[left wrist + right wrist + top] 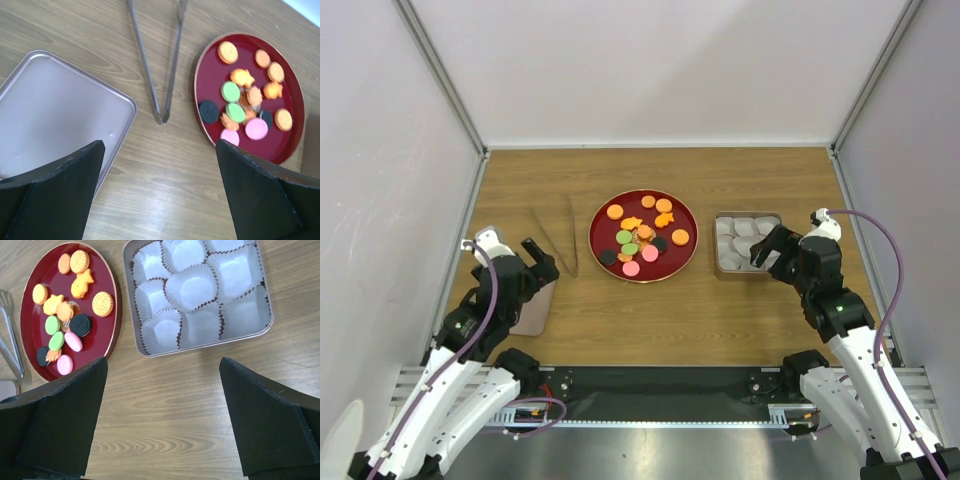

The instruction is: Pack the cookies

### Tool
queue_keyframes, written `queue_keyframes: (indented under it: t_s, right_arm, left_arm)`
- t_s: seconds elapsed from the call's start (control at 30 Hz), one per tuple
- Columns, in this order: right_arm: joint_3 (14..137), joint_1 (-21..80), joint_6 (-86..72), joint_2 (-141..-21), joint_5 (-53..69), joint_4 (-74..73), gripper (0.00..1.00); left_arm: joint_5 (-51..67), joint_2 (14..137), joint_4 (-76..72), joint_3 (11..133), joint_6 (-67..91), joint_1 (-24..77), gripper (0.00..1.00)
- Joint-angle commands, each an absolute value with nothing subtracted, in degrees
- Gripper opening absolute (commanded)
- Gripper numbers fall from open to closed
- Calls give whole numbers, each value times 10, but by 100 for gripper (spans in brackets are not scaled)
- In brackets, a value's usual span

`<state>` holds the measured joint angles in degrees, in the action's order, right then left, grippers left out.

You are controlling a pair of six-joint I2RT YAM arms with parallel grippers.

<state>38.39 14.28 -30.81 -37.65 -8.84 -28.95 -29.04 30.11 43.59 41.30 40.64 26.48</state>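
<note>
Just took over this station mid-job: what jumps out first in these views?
The dark-red plate at the centre of the table, strewn with bright cookies in orange, green, pink and black. Right of it sits a metal tin of empty white paper cups; metal tongs lie left of the plate.

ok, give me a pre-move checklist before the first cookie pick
1. Small flat cookies all on the round dark-red plate: ok.
2. Cookies apart enough for single picks: not ok, the middle ones overlap.
3. Rectangular metal tin uncovered, white paper cups empty: ok.
4. Left gripper open and empty: ok.
5. Right gripper open and empty: ok.
6. Long metal tongs lying free between the flat metal lid and plate: ok.
</note>
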Motion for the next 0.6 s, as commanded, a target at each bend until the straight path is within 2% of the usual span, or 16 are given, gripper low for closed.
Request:
queue_keyframes:
  t_s: [0.0,0.13,0.23,0.37,0.57]
  right_arm:
    - [403,145,-293,-369,-70,-284,100]
    - [394,145,-291,-367,-55,-266,100]
    - [395,145,-293,-370,-36,-262,100]
    - [395,145,-294,-366,-15,-276,100]
    - [392,145,-298,-331,18,-302,99]
  left_arm:
    - [-337,324,414,408,440,260,100]
    - [-370,409,344,413,467,240,100]
    - [-326,514,290,438,460,193,98]
    - [-290,681,236,482,441,135,92]
    - [-222,859,207,575,396,73,82]
